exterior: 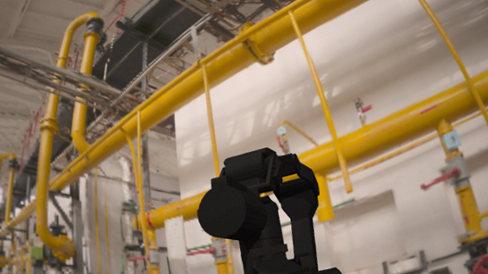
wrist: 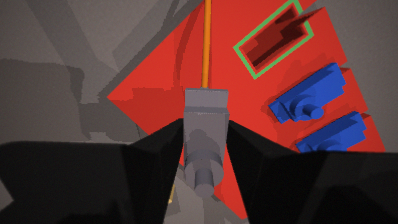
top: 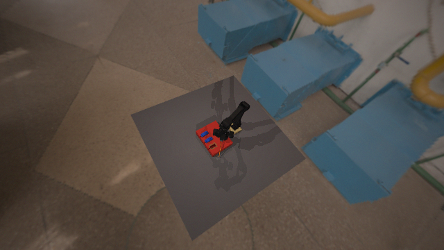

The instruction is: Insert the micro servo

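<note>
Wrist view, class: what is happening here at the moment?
The arm's tool is shut on the grey micro servo, holding it above the red deck. Its orange cable trails away from the tool. The green-outlined empty pocket lies ahead and to the right in this view, so the servo is not yet over it. Two blue servos already sit in the deck beside that pocket.
</note>
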Available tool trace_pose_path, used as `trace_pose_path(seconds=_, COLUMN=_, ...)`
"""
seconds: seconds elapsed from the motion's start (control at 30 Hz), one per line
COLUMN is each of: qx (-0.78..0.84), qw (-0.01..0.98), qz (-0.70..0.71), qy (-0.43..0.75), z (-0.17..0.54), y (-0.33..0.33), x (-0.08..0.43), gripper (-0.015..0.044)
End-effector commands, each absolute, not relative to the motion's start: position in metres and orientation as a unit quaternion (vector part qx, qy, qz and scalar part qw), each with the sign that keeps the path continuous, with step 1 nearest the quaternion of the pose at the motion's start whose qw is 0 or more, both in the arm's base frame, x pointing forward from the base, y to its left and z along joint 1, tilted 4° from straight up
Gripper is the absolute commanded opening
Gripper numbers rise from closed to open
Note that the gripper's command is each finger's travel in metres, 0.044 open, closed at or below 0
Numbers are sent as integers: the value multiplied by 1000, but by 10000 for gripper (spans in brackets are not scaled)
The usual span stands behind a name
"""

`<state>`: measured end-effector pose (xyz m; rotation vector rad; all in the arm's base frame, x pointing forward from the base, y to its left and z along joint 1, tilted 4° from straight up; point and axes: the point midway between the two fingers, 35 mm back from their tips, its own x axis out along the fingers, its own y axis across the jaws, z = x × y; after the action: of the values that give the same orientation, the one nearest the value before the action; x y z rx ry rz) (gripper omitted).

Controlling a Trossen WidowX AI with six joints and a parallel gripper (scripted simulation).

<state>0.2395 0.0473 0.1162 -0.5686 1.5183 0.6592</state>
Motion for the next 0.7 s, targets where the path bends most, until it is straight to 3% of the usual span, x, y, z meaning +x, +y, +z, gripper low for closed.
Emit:
trace_pose_path(seconds=0.0, qx=-206, qw=657, qz=241, qy=684, z=117, y=47, x=240, gripper=0)
trace_pose_path(seconds=0.67, qx=25, qw=688, qz=-1, qy=725, z=117, y=47, x=240, gripper=0)
